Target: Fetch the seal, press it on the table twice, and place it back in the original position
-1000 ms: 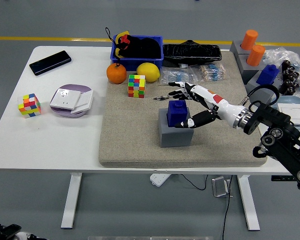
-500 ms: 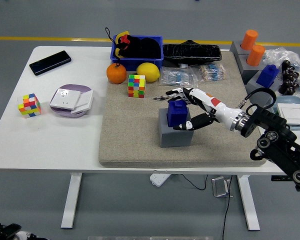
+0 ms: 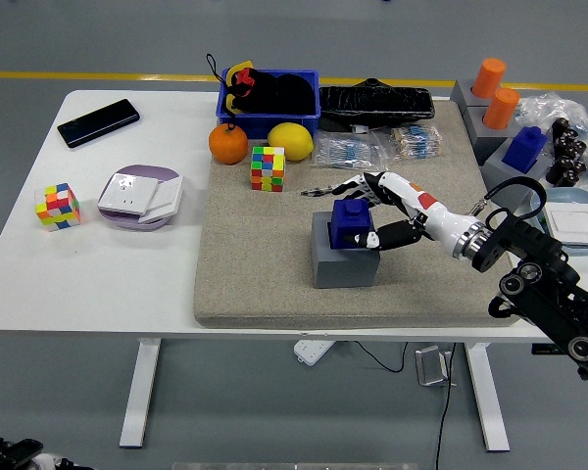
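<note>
The seal [image 3: 352, 222] is a dark blue block with a small knob on top. It stands on a grey base block [image 3: 338, 262] in the middle of the beige mat [image 3: 265, 284]. My right hand [image 3: 365, 211] reaches in from the right at the seal. Its fingers [image 3: 341, 185] are spread over the seal's far side. The thumb [image 3: 384, 235] lies against the seal's near right side. The fingers are not wrapped around the seal. The left hand is just in view at the bottom left corner.
A colour cube [image 3: 268, 167], an orange [image 3: 228, 144], a lemon [image 3: 290, 141] and a blue bin [image 3: 270, 101] lie behind the seal. Plastic packets [image 3: 392, 145] lie at the back. Grey blocks with orange pegs [image 3: 492, 90] and another blue seal [image 3: 524, 147] stand far right.
My right hand has moved a little lower and closer around the seal, and the thumb has come in against its side. The seal still stands on its grey base.
</note>
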